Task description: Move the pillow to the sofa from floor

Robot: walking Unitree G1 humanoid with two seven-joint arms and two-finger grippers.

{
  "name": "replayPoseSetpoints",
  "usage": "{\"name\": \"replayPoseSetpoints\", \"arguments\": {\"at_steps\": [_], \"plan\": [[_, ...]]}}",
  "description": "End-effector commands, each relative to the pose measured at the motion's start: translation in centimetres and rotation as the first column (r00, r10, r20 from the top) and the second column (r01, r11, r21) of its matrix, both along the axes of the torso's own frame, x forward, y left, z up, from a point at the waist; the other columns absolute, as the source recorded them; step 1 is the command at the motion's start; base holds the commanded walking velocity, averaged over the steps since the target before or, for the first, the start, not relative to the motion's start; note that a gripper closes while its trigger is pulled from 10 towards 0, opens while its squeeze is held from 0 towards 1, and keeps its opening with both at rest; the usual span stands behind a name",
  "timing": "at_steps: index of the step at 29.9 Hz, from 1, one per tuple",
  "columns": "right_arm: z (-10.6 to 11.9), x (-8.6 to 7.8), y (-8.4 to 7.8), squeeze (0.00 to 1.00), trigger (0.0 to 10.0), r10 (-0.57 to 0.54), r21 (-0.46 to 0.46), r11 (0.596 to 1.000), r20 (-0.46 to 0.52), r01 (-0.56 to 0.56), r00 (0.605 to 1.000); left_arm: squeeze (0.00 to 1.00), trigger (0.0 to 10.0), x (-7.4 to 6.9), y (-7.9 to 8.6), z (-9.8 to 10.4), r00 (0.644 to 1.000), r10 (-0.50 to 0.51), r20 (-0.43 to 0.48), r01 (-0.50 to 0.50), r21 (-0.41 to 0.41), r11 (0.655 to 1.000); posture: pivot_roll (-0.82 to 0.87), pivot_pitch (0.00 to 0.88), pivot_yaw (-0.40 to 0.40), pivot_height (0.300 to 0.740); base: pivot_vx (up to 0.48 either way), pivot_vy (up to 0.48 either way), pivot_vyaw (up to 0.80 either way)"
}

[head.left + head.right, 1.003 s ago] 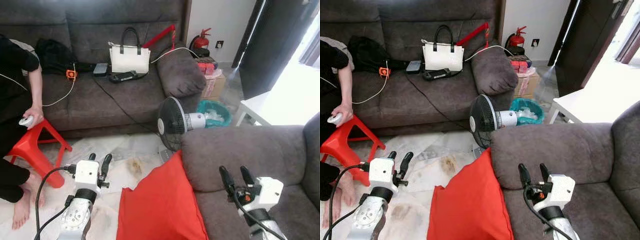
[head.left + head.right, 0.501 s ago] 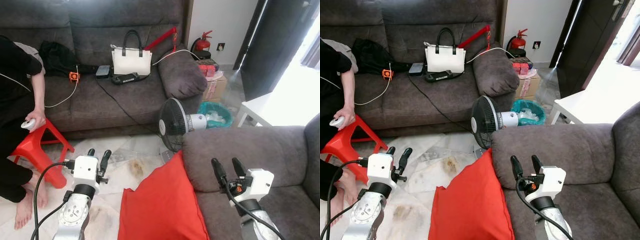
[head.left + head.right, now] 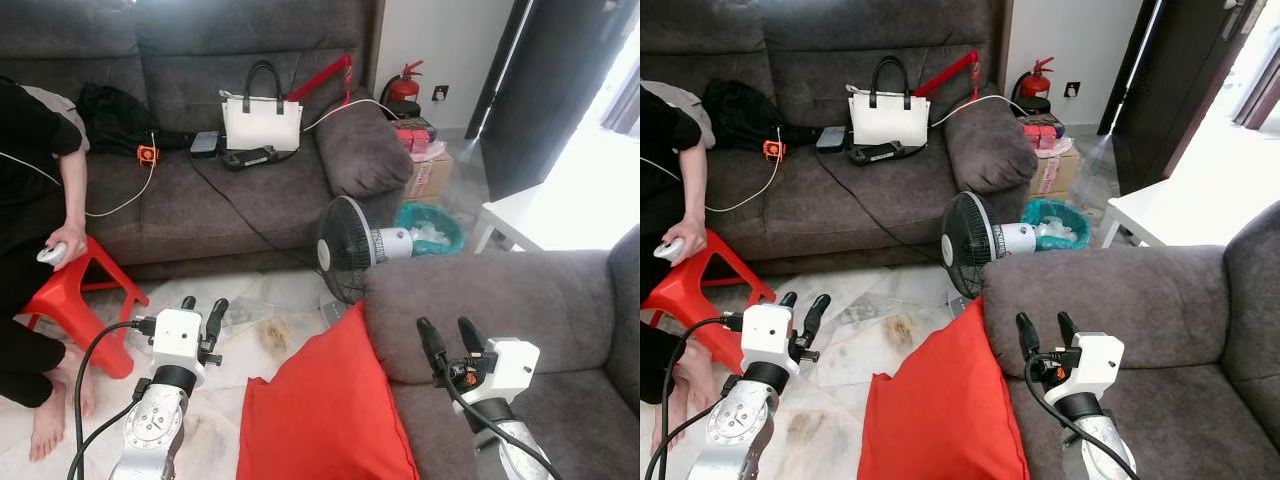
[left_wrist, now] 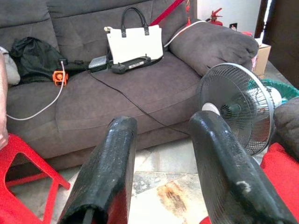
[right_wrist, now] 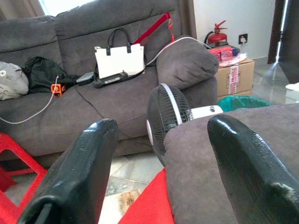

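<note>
Leaning on floor (image 3: 240, 345) against sofa (image 3: 500, 300) arm: red pillow (image 3: 325, 415), plump, square, creased. Left hand (image 3: 200, 312) fingers apart over floor; right hand (image 3: 448, 338) fingers apart over sofa seat, both empty.

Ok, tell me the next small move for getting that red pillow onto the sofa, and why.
Probably bring the right gripper in toward the red pillow. The pillow stands on the floor, leaning against the sofa arm, and both grippers are open, clear of it, the right gripper above the sofa seat.
</note>
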State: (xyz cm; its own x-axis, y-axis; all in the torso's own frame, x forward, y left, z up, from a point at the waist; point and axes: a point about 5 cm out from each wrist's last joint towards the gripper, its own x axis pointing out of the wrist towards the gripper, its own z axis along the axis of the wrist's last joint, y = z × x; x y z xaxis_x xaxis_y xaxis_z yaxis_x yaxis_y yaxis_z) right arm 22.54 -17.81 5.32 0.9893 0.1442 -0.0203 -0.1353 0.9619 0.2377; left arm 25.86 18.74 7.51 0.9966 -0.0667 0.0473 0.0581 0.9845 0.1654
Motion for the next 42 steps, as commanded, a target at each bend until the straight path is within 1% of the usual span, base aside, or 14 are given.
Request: {"name": "replayPoseSetpoints", "arguments": {"at_steps": [1, 9, 11, 18, 23, 28, 31, 42], "plan": [[0.3, 0.1, -0.2, 0.0, 10.0, -0.001, -0.01, 1.0, 0.0, 0.001, 1.0, 0.0, 10.0, 0.2, -0.2, 0.0, 1.0, -0.011, -0.009, 0.011, -0.001, 1.0, 0.05, 0.03, -0.006, 0.74, 0.0, 0.0, 0.0], [-0.1, 0.5, 0.0, 0.0, 10.0, -0.005, -0.034, 0.999, -0.033, 0.004, 0.999, 0.0, 10.0, 0.4, -0.3, 0.1, 1.0, -0.012, -0.009, 0.012, -0.003, 1.0, 0.05, 0.035, -0.007, 0.735, 0.0, 0.0, 0.0], [-0.1, 0.6, 0.1, 0.0, 10.0, -0.001, -0.034, 0.999, -0.035, 0.0, 0.999, 0.0, 10.0, 0.4, -0.4, 0.1, 1.0, -0.014, -0.009, 0.014, -0.004, 1.0, 0.05, 0.034, -0.006, 0.715, 0.0, 0.0, 0.0], [-0.1, 0.7, 0.4, 0.0, 10.0, 0.012, -0.036, 0.999, -0.04, -0.014, 0.999, 0.0, 10.0, 0.5, -0.4, 0.1, 1.0, -0.016, -0.009, 0.016, -0.004, 1.0, 0.05, 0.033, -0.007, 0.675, 0.0, 0.0, 0.0], [-0.2, 0.7, 0.7, 0.0, 10.0, 0.029, -0.027, 0.999, -0.047, -0.031, 0.998, 0.0, 10.0, 0.6, -0.5, 0.0, 1.0, -0.018, -0.012, 0.018, -0.005, 1.0, 0.05, 0.032, -0.007, 0.63, 0.0, 0.0, 0.0], [-0.3, 0.7, 0.9, 0.0, 10.0, 0.035, -0.027, 0.999, -0.046, -0.036, 0.998, 0.0, 10.0, 0.6, -0.5, 0.0, 1.0, -0.016, -0.015, 0.016, -0.005, 1.0, 0.06, 0.033, -0.009, 0.605, 0.0, 0.0, 0.0], [-0.1, 0.8, 0.8, 0.0, 10.0, 0.03, -0.015, 0.999, -0.025, -0.03, 0.999, 0.0, 10.0, 0.6, -0.5, -0.1, 1.0, -0.016, -0.018, 0.016, -0.005, 1.0, 0.06, 0.033, -0.009, 0.605, 0.0, 0.0, 0.0], [0.0, 0.9, 0.5, 0.0, 10.0, 0.026, -0.022, 0.999, -0.027, -0.026, 0.999, 0.0, 10.0, 0.6, -0.6, -0.4, 0.999, -0.018, -0.027, 0.017, -0.01, 1.0, 0.06, 0.03, -0.013, 0.605, 0.0, 0.0, 0.0]]}}
